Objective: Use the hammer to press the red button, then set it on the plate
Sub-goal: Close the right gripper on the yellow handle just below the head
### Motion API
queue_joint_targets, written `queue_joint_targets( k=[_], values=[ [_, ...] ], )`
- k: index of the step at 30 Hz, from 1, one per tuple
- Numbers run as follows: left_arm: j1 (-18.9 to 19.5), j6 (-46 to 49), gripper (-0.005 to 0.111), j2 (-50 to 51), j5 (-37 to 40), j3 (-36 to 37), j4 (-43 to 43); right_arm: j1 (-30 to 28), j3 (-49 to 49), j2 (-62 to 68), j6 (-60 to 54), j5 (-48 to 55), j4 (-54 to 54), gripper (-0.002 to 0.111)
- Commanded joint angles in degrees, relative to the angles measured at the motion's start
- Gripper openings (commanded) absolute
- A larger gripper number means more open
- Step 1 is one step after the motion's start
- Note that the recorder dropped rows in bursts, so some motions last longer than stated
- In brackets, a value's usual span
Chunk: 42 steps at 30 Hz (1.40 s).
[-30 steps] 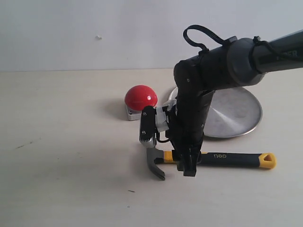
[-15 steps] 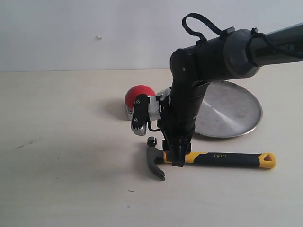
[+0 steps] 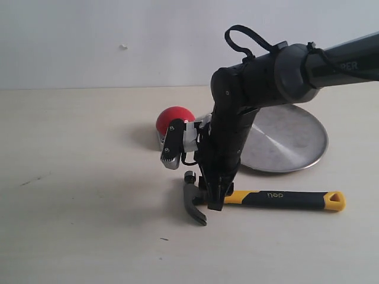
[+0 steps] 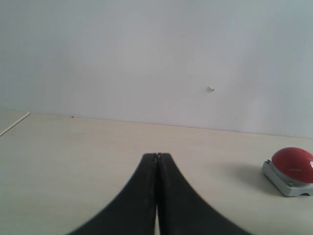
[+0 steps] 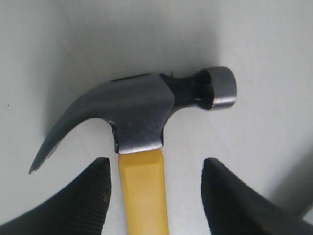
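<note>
Inspection from the remote station. I find the hammer (image 3: 266, 199) lying flat on the worktop (image 3: 77, 195), with its steel head toward the left of the exterior view and the yellow handle end toward the right. The right fingers (image 5: 83, 196) stand wide apart, one on each side of the yellow neck just below the head. A gap shows on both sides, so they have hold of nothing. The left fingers (image 4: 137, 200) are pressed fully together and empty. The red button (image 3: 174, 120) sits behind the hammer head, partly hidden by the right wrist. The plate (image 3: 296, 142) lies to the button's right, behind the arm and apart from the hammer.
</note>
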Motion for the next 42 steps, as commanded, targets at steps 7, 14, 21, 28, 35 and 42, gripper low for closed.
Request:
queue_joint_targets(
  k=[7, 14, 21, 28, 35, 42],
  values=[
    [0.07, 0.05, 0.000, -0.31, -0.72, -0.09, -0.22, -0.33, -0.36, 0.03, 1.58, -1.60, 0.28, 0.054],
    [0.07, 0.05, 0.000, -0.31, -0.72, -0.09, -0.22, -0.33, -0.36, 0.03, 0.79, -1.64, -0.15, 0.054],
    [0.07, 0.05, 0.000, -0.31, -0.72, -0.09, -0.22, -0.33, -0.36, 0.03, -4.00, -0.31, -0.53, 0.054],
    [0.07, 0.05, 0.000, -0.31, -0.72, -0.09, -0.22, -0.33, -0.36, 0.03, -4.08, 0.89, -0.54, 0.061],
    [0.07, 0.05, 0.000, -0.31, -0.72, -0.09, -0.22, -0.33, -0.36, 1.29, -3.64, 1.47, -1.65, 0.061],
    [0.07, 0.05, 0.000, -0.31, -0.72, -0.09, -0.22, -0.33, -0.36, 1.86, -3.64, -0.71, -2.56, 0.061]
  ],
)
